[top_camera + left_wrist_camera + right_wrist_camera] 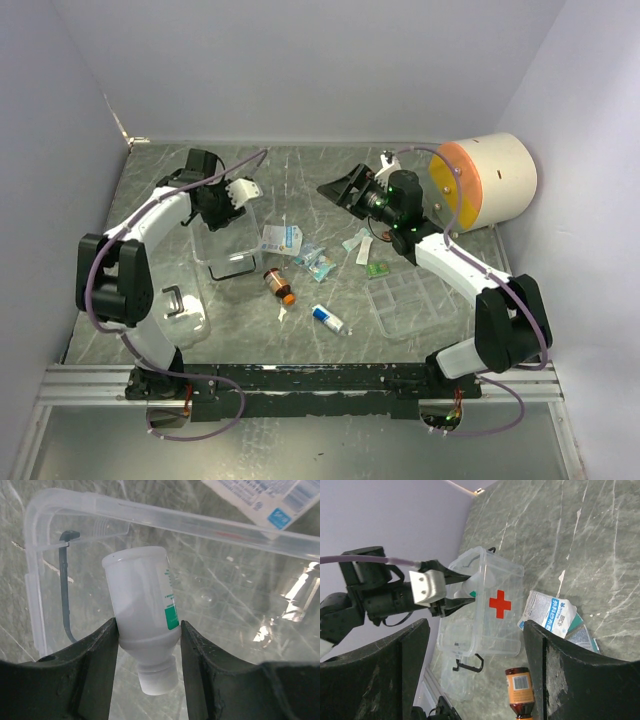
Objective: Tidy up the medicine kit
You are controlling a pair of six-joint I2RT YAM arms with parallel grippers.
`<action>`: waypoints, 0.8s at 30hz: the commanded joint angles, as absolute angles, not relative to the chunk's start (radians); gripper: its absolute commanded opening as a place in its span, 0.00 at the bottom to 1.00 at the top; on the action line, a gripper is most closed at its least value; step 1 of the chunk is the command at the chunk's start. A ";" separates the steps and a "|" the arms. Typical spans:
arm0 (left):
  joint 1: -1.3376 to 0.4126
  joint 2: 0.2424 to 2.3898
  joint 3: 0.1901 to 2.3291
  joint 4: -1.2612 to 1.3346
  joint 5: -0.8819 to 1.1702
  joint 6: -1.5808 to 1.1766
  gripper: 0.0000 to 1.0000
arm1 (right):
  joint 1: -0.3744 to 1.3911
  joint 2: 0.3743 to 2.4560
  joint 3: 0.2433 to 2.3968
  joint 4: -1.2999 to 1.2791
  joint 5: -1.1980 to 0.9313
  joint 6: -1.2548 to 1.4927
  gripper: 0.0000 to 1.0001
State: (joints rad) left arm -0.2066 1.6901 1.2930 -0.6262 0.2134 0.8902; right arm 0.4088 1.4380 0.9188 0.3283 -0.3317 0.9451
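Observation:
The medicine kit's clear box (226, 250) stands open at the left; it has a red cross on its side (499, 603) and a black wire latch (65, 587). My left gripper (222, 218) is shut on a white bottle with a green label (142, 597) and holds it, cap toward the wrist camera, over the box's inside (150, 510). The clear lid with the black handle (180, 306) lies near the left arm. The clear divided tray (412, 300) lies at the right. My right gripper (341, 185) is open and empty, held high and facing the box (485, 580).
Loose on the table: a white gauze packet (282, 238), blue-green sachets (316, 261), an amber bottle (280, 285), a small white tube (327, 320), a green packet (377, 269) and a white packet (358, 240). A large cream-and-orange cylinder (487, 183) stands at the back right.

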 commanded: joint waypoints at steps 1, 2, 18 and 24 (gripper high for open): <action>-0.211 1.746 1.325 -0.522 0.125 0.966 0.51 | 0.403 1.450 0.925 0.350 -0.350 0.935 0.75; -0.212 1.759 1.326 -0.500 0.105 0.980 0.49 | 0.402 1.452 0.926 0.349 -0.349 0.936 0.75; -0.239 1.804 1.208 -0.206 0.071 0.991 0.57 | 0.403 1.470 0.936 0.348 -0.346 0.924 0.75; -0.239 1.821 1.210 -0.192 0.089 0.959 0.68 | 0.404 1.469 0.931 0.349 -0.344 0.925 0.75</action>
State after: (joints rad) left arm -0.2329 1.8050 1.1938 -0.2600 0.0525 0.9806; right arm 0.4088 1.4616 0.9192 0.3309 -0.3473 0.9375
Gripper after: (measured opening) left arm 0.648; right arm 0.748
